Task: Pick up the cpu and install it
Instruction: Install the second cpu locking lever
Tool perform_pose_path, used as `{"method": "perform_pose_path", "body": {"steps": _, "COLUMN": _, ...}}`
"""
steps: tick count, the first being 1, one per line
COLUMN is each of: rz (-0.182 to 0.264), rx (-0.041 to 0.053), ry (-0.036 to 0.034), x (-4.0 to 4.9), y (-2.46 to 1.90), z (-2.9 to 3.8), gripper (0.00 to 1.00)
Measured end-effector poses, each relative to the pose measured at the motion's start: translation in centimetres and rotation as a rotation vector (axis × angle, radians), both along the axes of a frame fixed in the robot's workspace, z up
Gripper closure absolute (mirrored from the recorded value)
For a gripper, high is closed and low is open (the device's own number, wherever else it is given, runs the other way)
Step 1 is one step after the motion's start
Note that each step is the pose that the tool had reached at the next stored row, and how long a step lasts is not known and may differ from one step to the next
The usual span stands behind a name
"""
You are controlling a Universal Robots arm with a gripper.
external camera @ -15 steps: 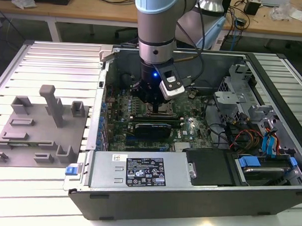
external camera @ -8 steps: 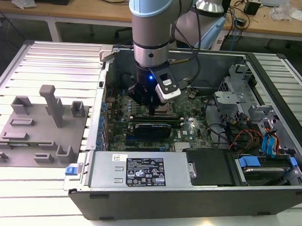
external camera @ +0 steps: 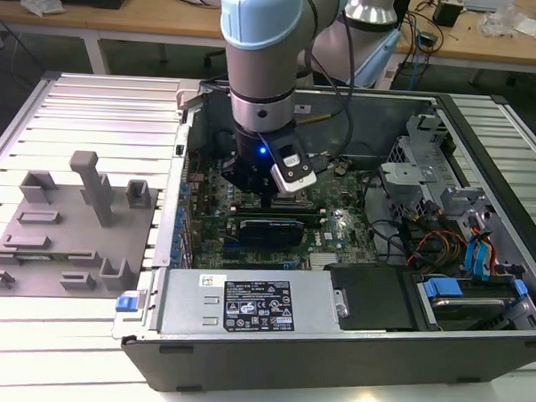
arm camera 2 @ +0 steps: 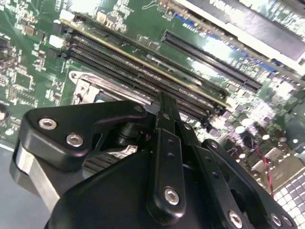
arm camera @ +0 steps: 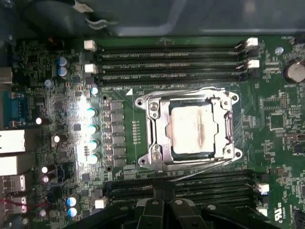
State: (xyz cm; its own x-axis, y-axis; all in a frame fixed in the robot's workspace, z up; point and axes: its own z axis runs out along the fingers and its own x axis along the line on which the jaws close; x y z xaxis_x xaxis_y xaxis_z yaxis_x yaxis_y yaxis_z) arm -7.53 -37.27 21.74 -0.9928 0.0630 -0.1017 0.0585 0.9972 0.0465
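Care matters here: the cpu (arm camera: 191, 130) sits flat in its shiny socket frame (arm camera: 157, 155) on the green board (arm camera: 43, 71), so the claw (arm camera: 162, 210), fingers pressed together and empty, should go gently.

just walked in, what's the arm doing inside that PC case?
The robot arm is reaching down into the open desktop computer case, with its black hand hovering just above the green motherboard. In the first wrist view, the small flat square chip with a silvery-white metal top sits in the metal socket frame between the black memory slots. The grey plastic fixture blocks stand on the slatted table to the exterior view's left of the case.
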Motion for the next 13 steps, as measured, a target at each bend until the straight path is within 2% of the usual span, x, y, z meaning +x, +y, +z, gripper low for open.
{"method": "perform_pose_path", "body": {"steps": 1, "rz": 0.0, "rx": 0.0148, "ry": -0.0057, "x": -0.02, "y": -0.05, "z": 0.0, "gripper": 0.89}}
{"method": "perform_pose_path", "body": {"steps": 4, "rz": 0.001, "rx": 0.0357, "ry": -0.0117, "x": -0.23, "y": -0.22, "z": -0.09, "gripper": 0.89}}
{"method": "perform_pose_path", "body": {"steps": 5, "rz": 0.003, "rx": 0.0507, "ry": -0.0143, "x": -0.7, "y": -0.25, "z": -0.21, "gripper": 0.89}}
{"method": "perform_pose_path", "body": {"steps": 6, "rz": 0.004, "rx": 0.0619, "ry": -0.0164, "x": -1.04, "y": -0.26, "z": -0.29, "gripper": 0.89}}
{"method": "perform_pose_path", "body": {"steps": 13, "rz": 0.006, "rx": 0.1024, "ry": -0.0177, "x": -1.41, "y": -0.58, "z": -0.78, "gripper": 0.89}}
